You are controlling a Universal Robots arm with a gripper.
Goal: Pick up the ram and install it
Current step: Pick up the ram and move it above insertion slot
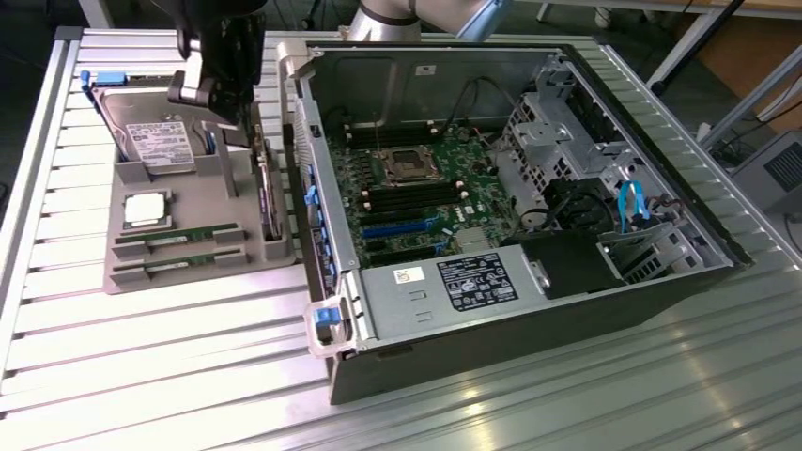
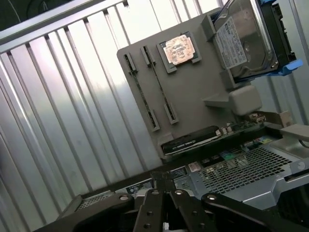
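Observation:
Two ram sticks (image 1: 176,238) (image 1: 176,265) stand on edge in slots at the near end of the grey holder tray (image 1: 188,202), in the exterior view's left. They are thin green boards. In the wrist view the same sticks (image 2: 140,92) (image 2: 159,84) run side by side across the tray (image 2: 193,96). My gripper (image 1: 223,111) hangs above the far end of the tray, beside the hard drive, well apart from the sticks. Its dark fingers (image 2: 153,203) meet, shut with nothing between them (image 2: 164,186).
On the tray also lie a hard drive (image 1: 157,132), a square silver processor (image 1: 146,209) and an expansion card (image 1: 269,193) on edge. The open computer case (image 1: 701,197) lies to the exterior view's right, its motherboard (image 1: 420,202) with long black slots exposed. A slatted metal table (image 1: 163,357) carries everything.

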